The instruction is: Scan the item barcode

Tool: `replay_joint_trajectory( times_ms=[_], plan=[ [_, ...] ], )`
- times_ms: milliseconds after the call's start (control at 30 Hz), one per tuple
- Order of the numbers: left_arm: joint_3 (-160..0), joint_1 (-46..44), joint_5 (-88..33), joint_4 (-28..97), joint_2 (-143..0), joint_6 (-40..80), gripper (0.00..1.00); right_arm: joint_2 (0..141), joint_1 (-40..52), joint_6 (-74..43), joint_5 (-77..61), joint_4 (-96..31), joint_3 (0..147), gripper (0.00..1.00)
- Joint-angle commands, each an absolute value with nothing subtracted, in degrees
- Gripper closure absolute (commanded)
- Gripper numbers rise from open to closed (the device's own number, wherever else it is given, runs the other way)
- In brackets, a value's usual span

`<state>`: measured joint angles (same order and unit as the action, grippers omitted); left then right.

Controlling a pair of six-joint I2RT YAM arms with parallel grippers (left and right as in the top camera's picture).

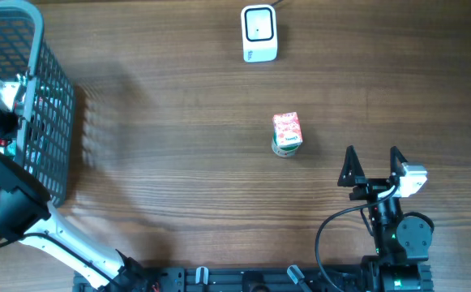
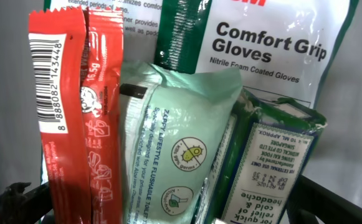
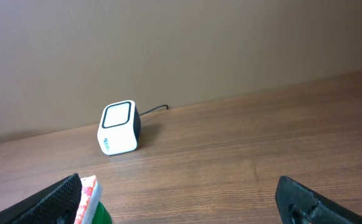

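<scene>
Zero scanning done yet: small carton (image 1: 287,134) sits mid-counter (image 1: 178,170), well short of scanner (image 1: 259,34) at far edge, w/ right fingers (image 1: 373,154) spread & empty nearby, left fingers (image 1: 0,101) spread over basket (image 1: 53,122) at left edge.

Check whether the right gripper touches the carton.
Apart. The overhead view shows bare table between the open right gripper and the carton.
</scene>
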<state>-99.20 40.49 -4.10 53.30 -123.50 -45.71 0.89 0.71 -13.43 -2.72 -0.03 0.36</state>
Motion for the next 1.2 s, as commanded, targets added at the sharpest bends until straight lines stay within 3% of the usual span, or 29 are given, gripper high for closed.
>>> replay_joint_trajectory(
  times_ms=[0, 233, 600, 667, 733, 800, 1033, 1167],
  plan=[
    [-97.5, 39.9, -4.2, 53.8, -121.8, -44.5, 0.0, 0.4, 1.1, -13.6, -2.6, 0.1, 0.3, 0.0],
    [-93.7, 39.9, -4.2, 52.2, -121.8, -44.5, 0.0, 0.4, 1.1, -13.6, -2.6, 0.1, 0.3, 0.0],
    [-80.1, 39.8, -2.9, 39.1, -121.8, -44.1, 0.0, 0.4, 1.1, -13.6, -2.6, 0.1, 0.3, 0.0],
    [-77.8, 39.7, -2.9, 36.5, -121.9, -44.1, 0.1, 0.4, 1.1, -13.6, -2.6, 0.1, 0.3, 0.0],
    [-76.2, 39.6, -2.9, 34.7, -121.9, -44.0, 0.36, 0.4, 1.1, -13.6, -2.6, 0.1, 0.3, 0.0],
    [-75.1, 39.5, -2.9, 32.8, -121.9, -42.1, 0.48, 0.4, 1.1, -13.6, -2.6, 0.1, 0.3, 0.0],
    [-75.1, 39.5, -3.1, 32.2, -121.8, -41.1, 0.73, 0.4, 1.1, -13.7, -2.6, 0.1, 0.3, 0.0],
    [-76.4, 39.5, -3.1, 32.3, -121.3, -40.2, 0.81, 0.4, 1.1, -13.6, -2.6, 0.1, 0.3, 0.0]
  ],
)
